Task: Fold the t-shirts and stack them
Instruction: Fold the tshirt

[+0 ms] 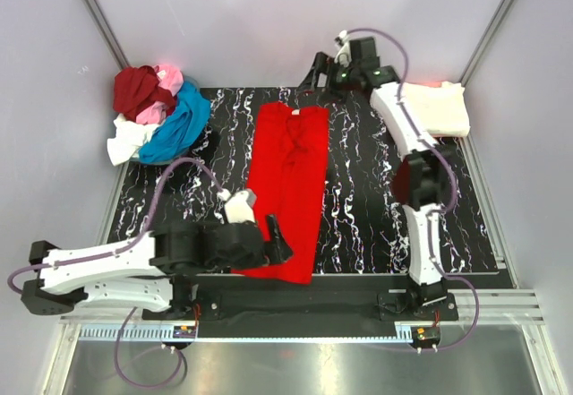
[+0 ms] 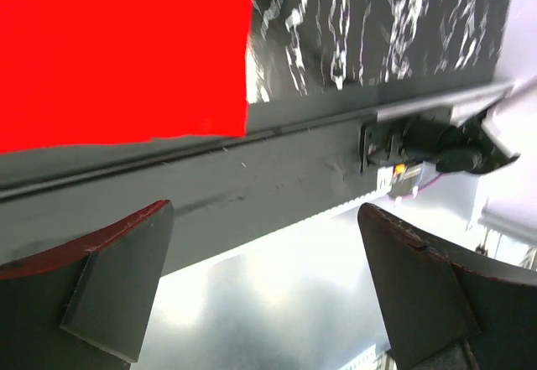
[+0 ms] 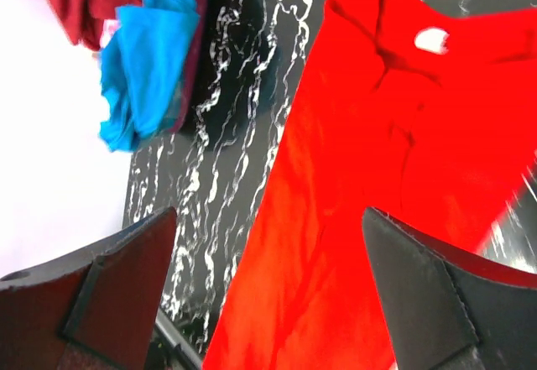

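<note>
Marbled mat [image 1: 358, 189], shirt heap [image 1: 159, 113] far-left

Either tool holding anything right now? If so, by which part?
Nothing held. The left tool and right tool are both open with nothing between the fingers; the bright red t-shirt lies ungripped.

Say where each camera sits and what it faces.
Top: above and behind the bases, looking down on the mat, red shirt, pile; both arms show.
Left wrist: low at the near edge, facing the shirt's hem and rail; own fingers open.
Right wrist: at the far end, facing the collar and pile; own fingers open.
All share the red shirt.
</note>
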